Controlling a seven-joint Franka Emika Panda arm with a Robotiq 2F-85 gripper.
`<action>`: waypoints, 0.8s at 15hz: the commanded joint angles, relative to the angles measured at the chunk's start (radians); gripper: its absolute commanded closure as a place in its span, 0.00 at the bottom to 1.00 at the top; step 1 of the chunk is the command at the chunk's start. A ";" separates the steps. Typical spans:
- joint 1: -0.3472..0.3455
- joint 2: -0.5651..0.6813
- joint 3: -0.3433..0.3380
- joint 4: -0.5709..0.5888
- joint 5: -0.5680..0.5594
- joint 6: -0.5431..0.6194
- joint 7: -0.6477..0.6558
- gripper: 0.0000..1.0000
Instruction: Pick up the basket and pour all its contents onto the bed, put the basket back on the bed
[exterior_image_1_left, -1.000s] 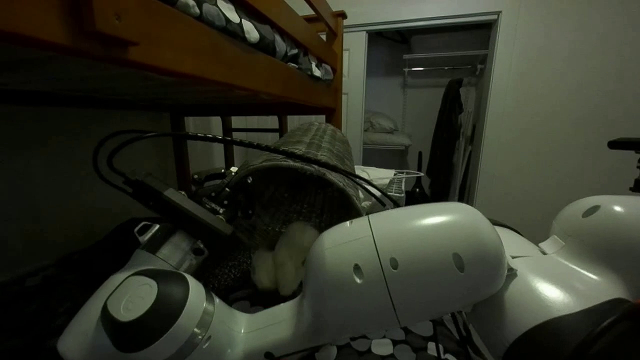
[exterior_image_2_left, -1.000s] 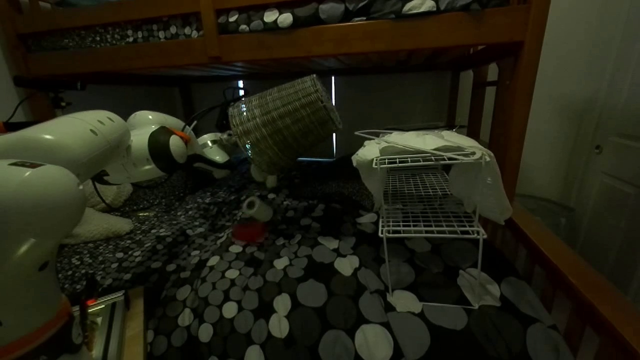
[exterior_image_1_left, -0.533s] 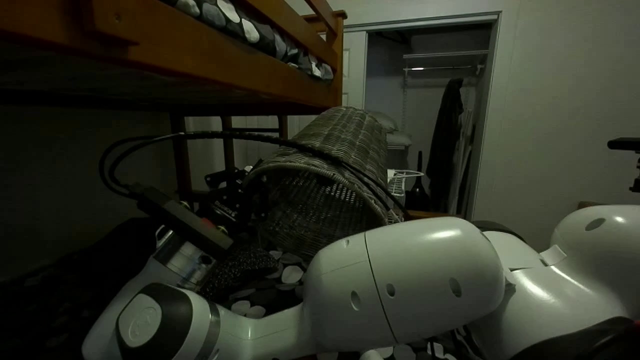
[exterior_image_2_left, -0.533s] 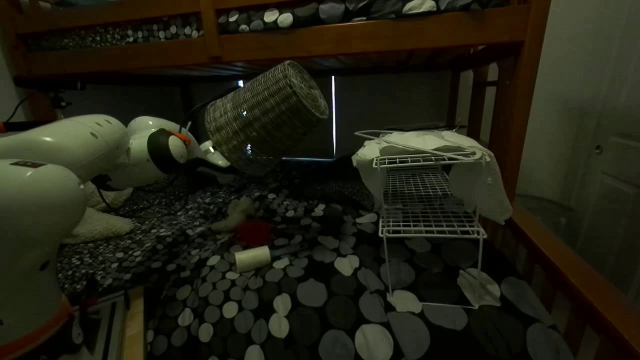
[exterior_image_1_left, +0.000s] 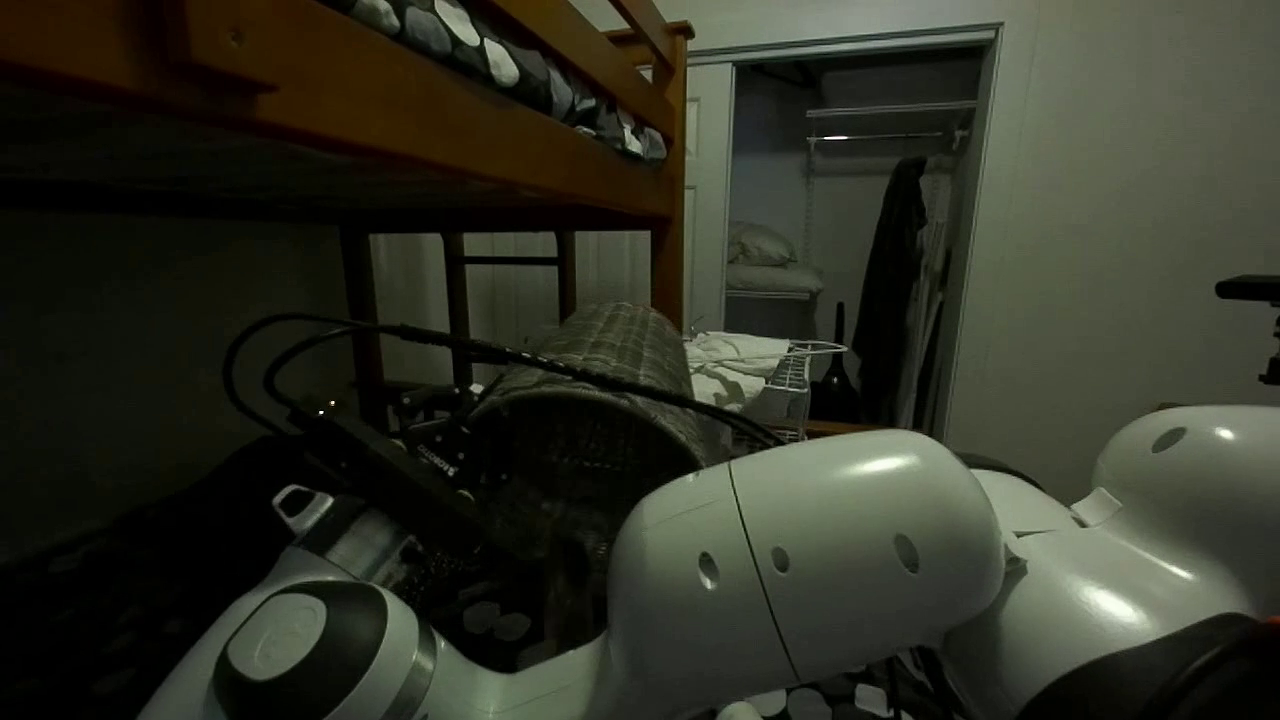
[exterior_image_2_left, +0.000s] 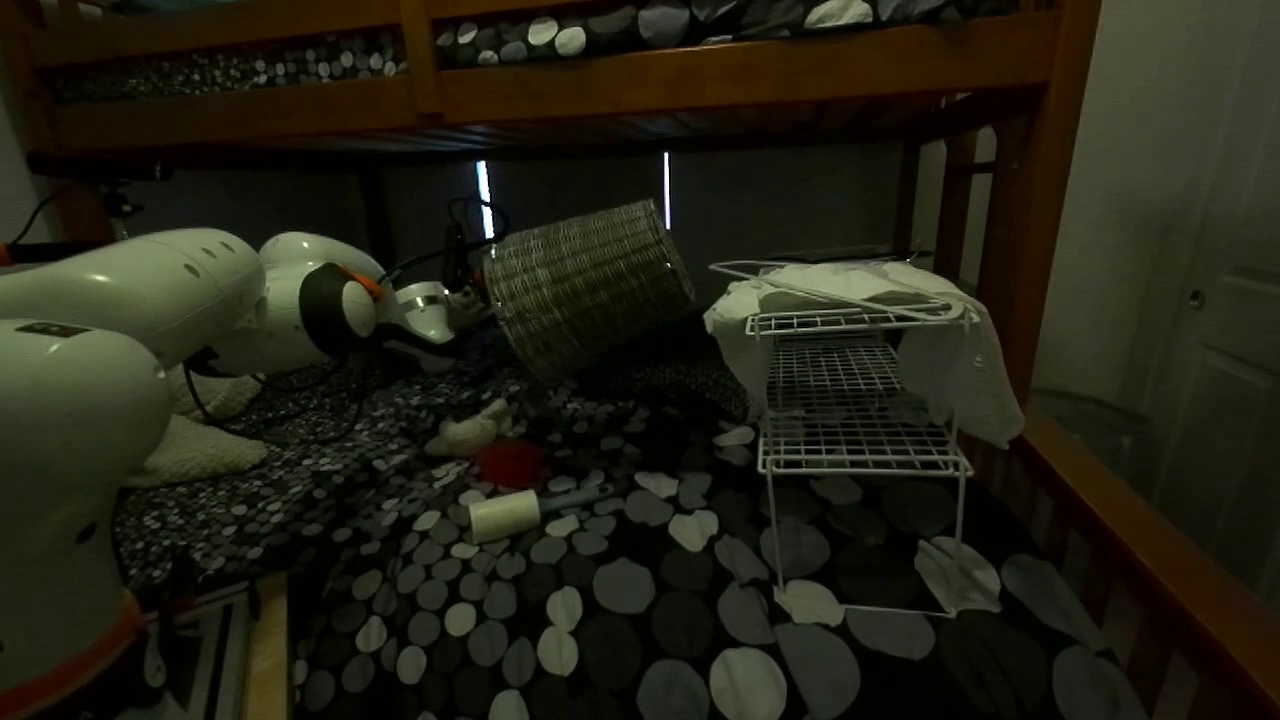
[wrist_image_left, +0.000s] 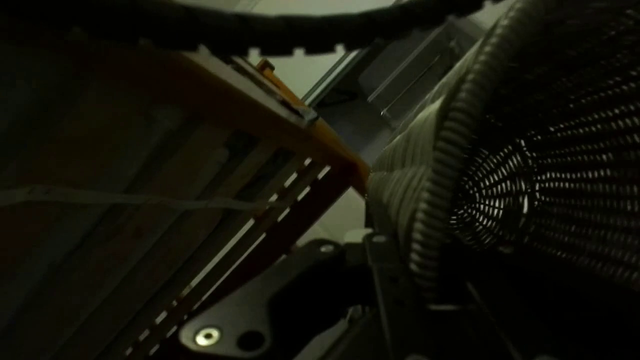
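The woven basket (exterior_image_2_left: 590, 290) hangs on its side above the bed (exterior_image_2_left: 620, 590), its mouth tilted down toward the arm. It also shows in an exterior view (exterior_image_1_left: 625, 350). My gripper (exterior_image_1_left: 465, 430) is shut on the basket's braided rim; in the wrist view the fingers (wrist_image_left: 425, 270) stand on either side of the rim. The woven base shows inside; the lower inside is too dark to read. On the bed below lie a white roller with a grey-blue handle (exterior_image_2_left: 505, 515), a red object (exterior_image_2_left: 511, 464) and a soft whitish object (exterior_image_2_left: 468, 432).
A white wire rack (exterior_image_2_left: 865, 465) draped with white cloths stands on the bed, to the right of the basket. The upper bunk's wooden rail (exterior_image_2_left: 740, 85) runs overhead, and a bunk post (exterior_image_2_left: 1045, 230) stands at right. A fluffy white item (exterior_image_2_left: 205, 450) lies beside the arm.
Objects dropped out of the tilted basket onto the bed. The basket swung up more steeply, then came back down and away from the arm, now lower than a second ago. The gripper kept hold.
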 joint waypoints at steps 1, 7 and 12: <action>0.029 -0.013 0.004 0.007 -0.003 0.149 0.103 0.97; 0.084 0.001 -0.021 0.092 0.004 0.246 0.286 0.97; 0.092 -0.071 0.047 0.034 0.219 0.024 0.379 0.97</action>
